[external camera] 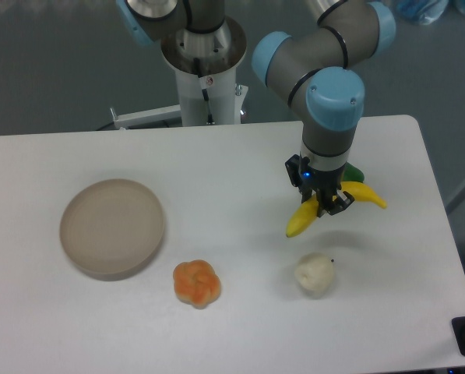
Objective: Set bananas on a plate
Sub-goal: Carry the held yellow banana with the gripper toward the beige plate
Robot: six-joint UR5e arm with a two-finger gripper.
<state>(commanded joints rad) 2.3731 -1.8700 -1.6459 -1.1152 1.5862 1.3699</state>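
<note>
Fruit nearest: whitish round fruit (pixel 315 274) is sitting on the near right of the tabletop (pixel 240 171), just near of the pincer; an orange lobed fruit (pixel 197 284) is lying near centre, just right of the plate's near edge.

Plate: plate (pixel 112 227) is resting empty on the left side, well apart from the banana, with its low rim facing up.

Bananas: bananas (pixel 304 219) are showing as one curved yellow fruit on the right side, its near-left end pointing down toward the tabletop and its far-right tip sticking out past the pincer; whether it is touching the surface or hanging just above it is not clear.

Pincer: pincer (pixel 325 204) is pointing straight down and appears to be clamping the banana around its middle, fingers on either side of the curve.

Handling: the fruit is looking light, smooth and probably slippery; I am judging that a hold at mid-length is balancing both ends, while the curve is likely to let it swing or rotate between the fingers.

Behind: something green (pixel 354 172) is peeking out just far of the pincer, mostly hidden by the wrist.

Arm: arm (pixel 325 54) is reaching in from the far side, its base (pixel 204 70) standing at the far edge.
</note>
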